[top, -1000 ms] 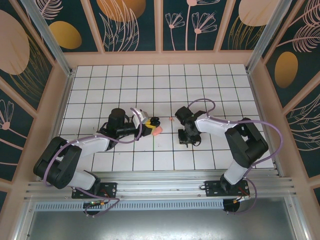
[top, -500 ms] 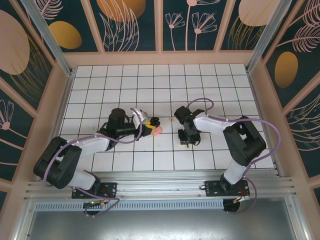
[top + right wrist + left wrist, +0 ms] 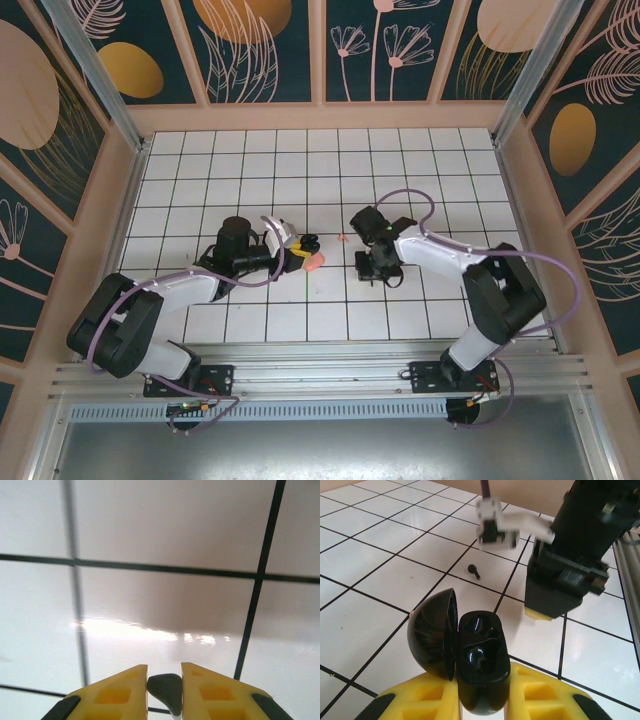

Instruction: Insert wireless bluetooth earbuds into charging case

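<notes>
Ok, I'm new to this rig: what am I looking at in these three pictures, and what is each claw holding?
Two robot arms stand at the near edge of a white tiled table. One picture looks down from above and behind them; the other two come from a camera on each wrist, so the yellow fingers at the bottom are that arm's own. The left gripper is shut on the charging case, open with its dark inside showing. The right gripper, pointing down at the table, pinches a small dark piece, probably an earbud. Another small black piece, likely the second earbud, lies loose on a tile beyond the case.
</notes>
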Controlling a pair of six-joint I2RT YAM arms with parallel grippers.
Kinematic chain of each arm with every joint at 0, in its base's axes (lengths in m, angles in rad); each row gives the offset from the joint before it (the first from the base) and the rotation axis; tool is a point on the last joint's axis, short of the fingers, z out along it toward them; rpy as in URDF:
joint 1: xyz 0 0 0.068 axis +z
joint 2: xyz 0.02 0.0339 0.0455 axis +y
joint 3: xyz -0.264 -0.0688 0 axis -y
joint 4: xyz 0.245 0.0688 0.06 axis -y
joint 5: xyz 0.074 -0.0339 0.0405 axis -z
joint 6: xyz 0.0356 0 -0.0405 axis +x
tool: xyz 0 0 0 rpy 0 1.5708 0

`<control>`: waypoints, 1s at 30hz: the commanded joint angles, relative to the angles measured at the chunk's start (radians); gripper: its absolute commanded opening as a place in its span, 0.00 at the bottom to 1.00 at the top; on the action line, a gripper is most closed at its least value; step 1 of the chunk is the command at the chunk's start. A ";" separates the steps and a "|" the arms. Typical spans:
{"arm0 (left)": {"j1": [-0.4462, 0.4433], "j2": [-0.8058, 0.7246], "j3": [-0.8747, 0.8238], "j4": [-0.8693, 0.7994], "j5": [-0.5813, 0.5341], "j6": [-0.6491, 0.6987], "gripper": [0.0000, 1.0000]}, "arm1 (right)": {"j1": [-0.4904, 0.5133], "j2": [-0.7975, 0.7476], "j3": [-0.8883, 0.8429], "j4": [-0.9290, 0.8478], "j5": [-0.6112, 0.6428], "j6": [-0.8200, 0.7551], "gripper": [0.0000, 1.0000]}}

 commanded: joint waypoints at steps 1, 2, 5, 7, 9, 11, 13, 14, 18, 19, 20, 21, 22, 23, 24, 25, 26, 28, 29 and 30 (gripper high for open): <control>-0.007 0.014 0.003 0.049 0.020 -0.020 0.20 | 0.026 -0.100 0.018 0.133 0.036 0.008 0.20; -0.006 0.018 0.003 0.064 0.027 -0.030 0.20 | 0.035 -0.123 0.015 0.177 0.037 0.001 0.20; -0.006 0.032 0.009 0.090 0.037 -0.046 0.20 | 0.062 -0.183 -0.003 0.322 0.026 -0.028 0.20; -0.007 0.037 0.016 0.093 0.042 -0.050 0.20 | 0.083 -0.220 -0.024 0.423 0.012 -0.057 0.20; -0.008 0.040 0.022 0.096 0.045 -0.050 0.20 | 0.103 -0.267 -0.064 0.538 -0.010 -0.089 0.20; -0.007 0.042 0.024 0.103 0.046 -0.054 0.20 | 0.113 -0.309 -0.102 0.632 -0.026 -0.112 0.20; -0.007 0.045 0.027 0.107 0.051 -0.056 0.20 | 0.118 -0.345 -0.129 0.698 -0.042 -0.136 0.20; -0.008 0.046 0.028 0.111 0.053 -0.060 0.20 | 0.120 -0.358 -0.138 0.728 -0.054 -0.149 0.20; -0.008 0.050 0.035 0.120 0.063 -0.068 0.20 | 0.140 -0.370 -0.152 0.798 -0.106 -0.204 0.20; -0.008 0.049 0.037 0.124 0.064 -0.070 0.19 | 0.145 -0.365 -0.153 0.804 -0.116 -0.213 0.20; -0.008 0.048 0.036 0.126 0.068 -0.072 0.20 | 0.148 -0.357 -0.149 0.808 -0.124 -0.220 0.20; -0.008 0.048 0.038 0.127 0.070 -0.075 0.19 | 0.150 -0.349 -0.147 0.813 -0.126 -0.225 0.20; -0.008 0.047 0.037 0.131 0.072 -0.077 0.20 | 0.152 -0.342 -0.146 0.816 -0.129 -0.229 0.20; -0.008 0.045 0.038 0.134 0.073 -0.079 0.20 | 0.153 -0.333 -0.144 0.821 -0.131 -0.233 0.20; -0.008 0.044 0.037 0.135 0.074 -0.081 0.19 | 0.156 -0.325 -0.143 0.827 -0.129 -0.237 0.20; -0.007 0.042 0.036 0.138 0.075 -0.085 0.20 | 0.158 -0.318 -0.142 0.831 -0.130 -0.239 0.20; -0.008 0.040 0.034 0.143 0.078 -0.088 0.20 | 0.158 -0.311 -0.141 0.837 -0.133 -0.242 0.20; -0.008 0.036 0.030 0.150 0.080 -0.095 0.20 | 0.159 -0.300 -0.142 0.851 -0.144 -0.249 0.20; -0.008 0.036 0.029 0.153 0.082 -0.096 0.20 | 0.158 -0.295 -0.143 0.856 -0.148 -0.251 0.20; -0.007 0.034 0.029 0.156 0.083 -0.100 0.19 | 0.158 -0.291 -0.142 0.856 -0.149 -0.257 0.20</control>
